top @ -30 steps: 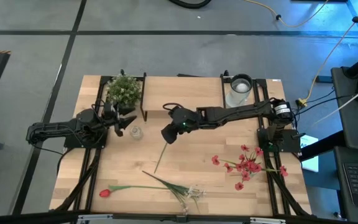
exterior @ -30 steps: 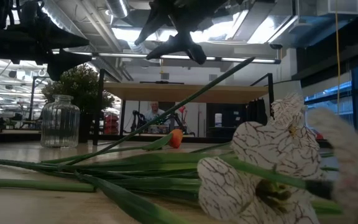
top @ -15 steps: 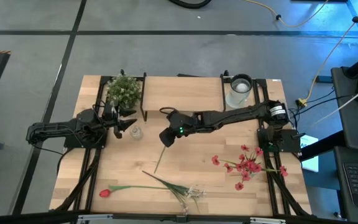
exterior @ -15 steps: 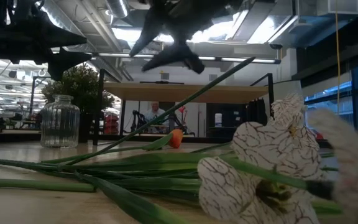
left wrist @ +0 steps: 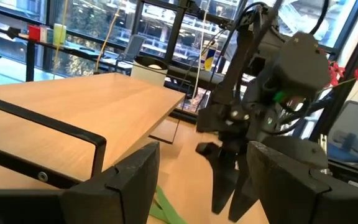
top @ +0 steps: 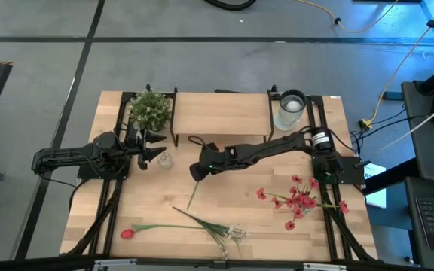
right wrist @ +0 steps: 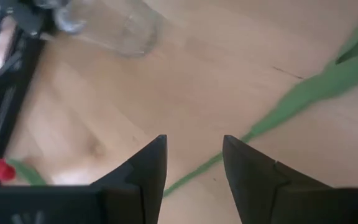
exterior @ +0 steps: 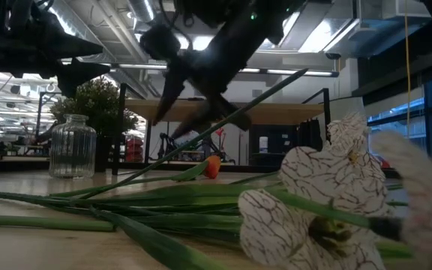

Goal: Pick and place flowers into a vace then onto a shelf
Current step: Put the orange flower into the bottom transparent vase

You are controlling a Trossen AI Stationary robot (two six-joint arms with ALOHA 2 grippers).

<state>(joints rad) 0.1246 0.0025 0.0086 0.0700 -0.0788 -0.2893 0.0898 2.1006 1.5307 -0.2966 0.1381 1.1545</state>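
Note:
My right gripper [top: 197, 172] hangs open, fingers pointing down, low over the upper end of a green flower stem [top: 194, 194] that lies flat on the table. In the right wrist view the stem [right wrist: 278, 109] runs into the gap between the fingers without touching them. The low view shows an orange tulip head [exterior: 212, 166] behind the stems. A red tulip [top: 126, 233] and a white-blossom sprig [top: 236, 233] also lie on the table, and a red spray stands upright on it. My left gripper [top: 159, 148] waits open beside the small ribbed glass vase [top: 164, 160]. The shelf [top: 221, 113] stands at the far edge.
A bushy potted plant [top: 149, 108] stands at the shelf's left end, and a large glass jar [top: 290, 109] at its right end. The shelf's black legs [top: 175, 139] stand close behind both grippers. Bare tabletop [top: 239, 196] lies between the stem and the red spray.
My right gripper has come down until its fingers are close over the stem, and it has tipped as it sank. The flowers and my left arm have stayed where they were.

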